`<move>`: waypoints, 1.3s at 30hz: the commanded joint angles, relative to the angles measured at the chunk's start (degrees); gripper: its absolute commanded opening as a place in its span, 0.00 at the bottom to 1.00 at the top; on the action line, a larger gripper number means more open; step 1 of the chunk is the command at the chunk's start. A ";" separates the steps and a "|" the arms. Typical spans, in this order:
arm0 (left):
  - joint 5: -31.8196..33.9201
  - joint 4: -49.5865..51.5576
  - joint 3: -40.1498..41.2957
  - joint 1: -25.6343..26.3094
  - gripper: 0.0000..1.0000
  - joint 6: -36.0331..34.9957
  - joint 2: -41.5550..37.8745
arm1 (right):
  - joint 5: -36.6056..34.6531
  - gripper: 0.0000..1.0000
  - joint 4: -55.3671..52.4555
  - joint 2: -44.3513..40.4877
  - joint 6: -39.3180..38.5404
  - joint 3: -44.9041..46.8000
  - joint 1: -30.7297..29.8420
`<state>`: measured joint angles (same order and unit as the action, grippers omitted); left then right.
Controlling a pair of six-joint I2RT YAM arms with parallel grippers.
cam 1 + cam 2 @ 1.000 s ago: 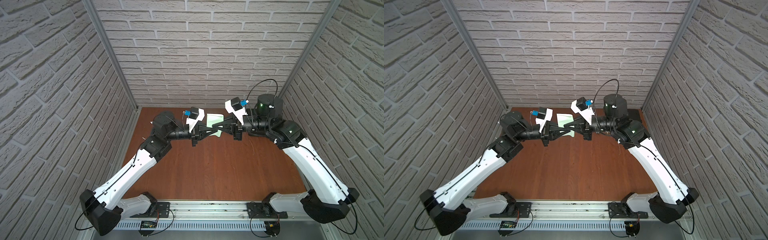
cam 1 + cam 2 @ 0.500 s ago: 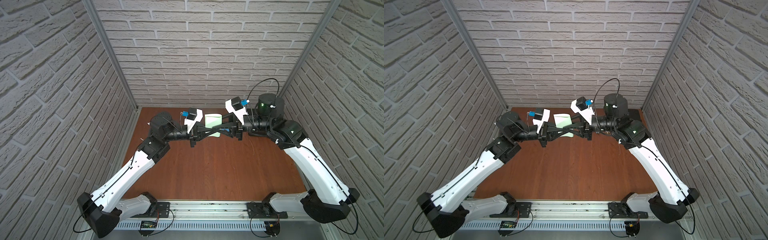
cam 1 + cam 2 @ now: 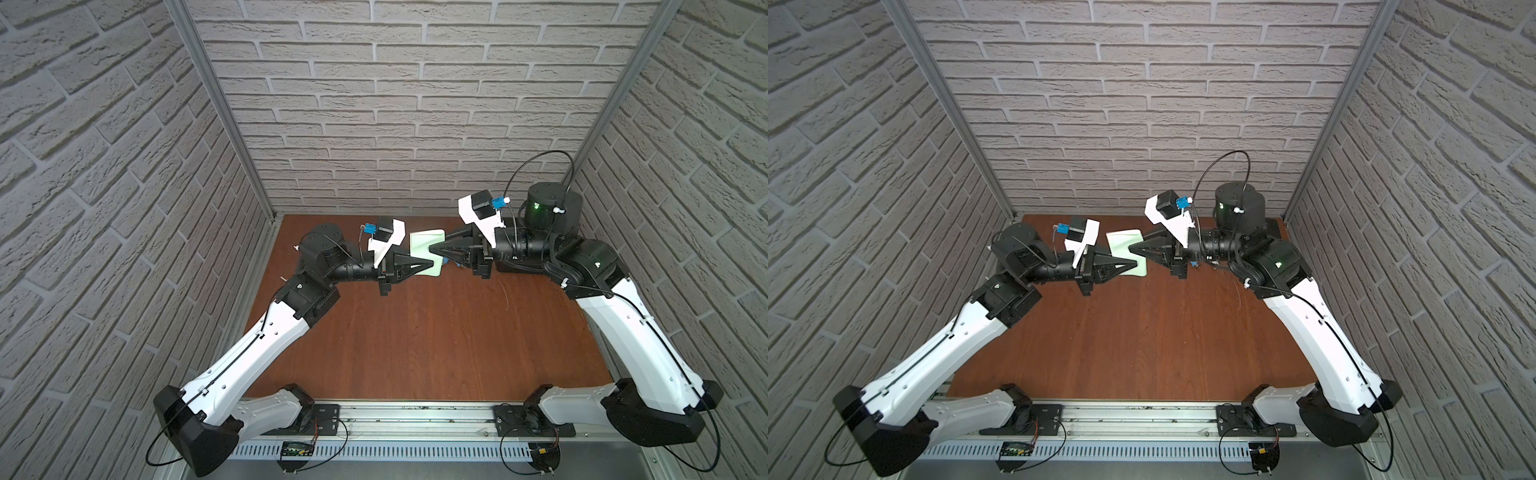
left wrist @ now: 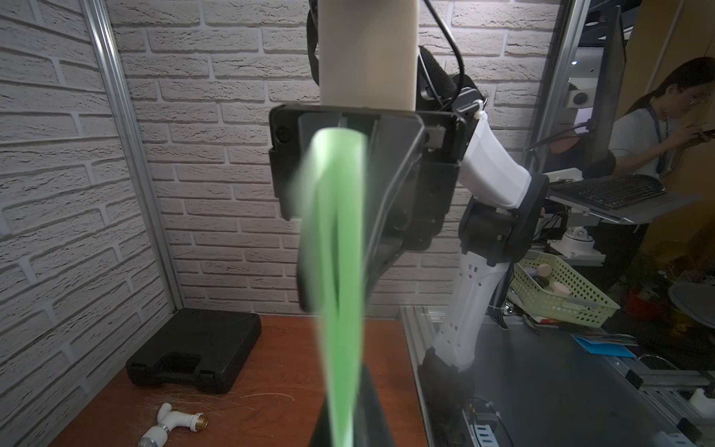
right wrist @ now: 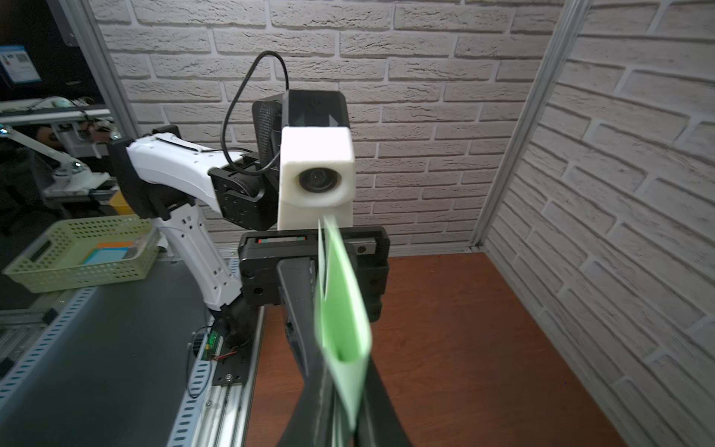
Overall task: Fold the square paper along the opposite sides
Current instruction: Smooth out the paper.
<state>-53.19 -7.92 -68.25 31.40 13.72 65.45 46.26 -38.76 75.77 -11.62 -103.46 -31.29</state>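
Pale mint-green square paper (image 3: 424,252), folded double, hangs above the brown counter (image 3: 415,332). The left claw (image 3: 432,264) still pinches it; the right claw (image 3: 430,249) has opened a little, loose around its edge.

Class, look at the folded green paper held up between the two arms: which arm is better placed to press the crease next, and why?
Probably the right. The left pincer is shut on the paper, holding it steady above the table. The right pincer sits at the paper's opposite edge, its fingers either side of the fold, so it could pinch.
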 commanded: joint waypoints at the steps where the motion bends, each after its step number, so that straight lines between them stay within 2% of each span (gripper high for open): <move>1: -1.04 -2.19 -0.20 -0.30 0.00 0.06 -0.24 | 0.15 0.26 0.44 0.39 -0.71 -2.80 -0.13; 2: -1.04 -2.11 -0.19 -0.29 0.00 0.13 -0.02 | 0.17 0.23 0.34 0.43 -0.73 -3.21 -0.18; 5: -1.04 -1.99 -0.17 -0.37 0.00 0.09 0.32 | 0.15 0.03 0.53 0.61 -0.54 -4.02 -0.15; 9: -1.04 -1.67 -0.13 -0.34 0.00 0.06 0.54 | 0.29 0.03 0.46 0.97 -0.57 -4.41 -0.11; 10: -1.04 -1.67 -0.04 -0.32 0.00 0.00 0.57 | 0.29 0.06 0.33 1.07 -0.67 -4.49 -0.17; 12: -1.04 -1.69 0.04 -0.31 0.00 0.00 0.64 | 0.15 0.22 0.42 1.23 -0.84 -4.75 -0.18; 14: -1.04 -1.50 -0.04 -0.33 0.00 0.00 0.76 | -0.02 0.25 0.31 1.48 -0.89 -5.40 -0.14; 15: -1.08 -1.45 -0.04 -0.29 0.00 -0.01 0.84 | -0.03 0.22 0.14 1.65 -0.92 -5.81 -0.17; 17: -1.04 -1.35 0.03 -0.30 0.00 -0.01 0.82 | 0.04 0.03 -0.18 1.91 -1.00 -6.63 -0.18; 23: -0.78 -1.39 0.13 -0.30 0.00 -0.09 0.66 | 0.02 0.03 -0.57 1.85 -1.35 -5.87 -0.18; 24: -0.69 -1.50 0.14 -0.31 0.00 -0.13 0.67 | -0.10 0.04 -0.54 1.80 -1.39 -5.47 -0.12; 26: -0.31 -1.65 0.05 -0.31 0.00 -0.18 0.58 | -0.24 0.28 -0.57 1.34 -1.49 -4.32 -0.13; 28: 0.55 -1.86 -0.13 -0.31 0.00 -0.29 0.18 | -0.29 0.44 -0.31 0.50 -1.86 -2.25 -0.15; 29: 1.11 -1.87 -0.22 -0.33 0.00 -0.40 -0.05 | -0.36 0.48 -0.22 0.08 -2.05 -1.29 -0.17; 32: 2.71 -1.88 -0.45 -0.37 0.00 -1.16 -1.06 | -0.40 0.52 0.83 -1.66 -2.27 2.85 -0.10; 36: 3.28 -1.56 -0.97 -0.51 0.00 -1.54 -2.04 | 0.48 0.52 1.64 -3.23 -2.61 6.30 -0.11; 39: 3.27 -1.15 -1.36 -0.47 0.00 -1.60 -2.17 | 1.04 0.46 0.63 -3.32 -3.43 6.22 -0.09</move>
<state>-50.39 -7.66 -68.25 31.29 13.02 64.45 46.22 -39.77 74.32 -13.96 -97.27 -31.29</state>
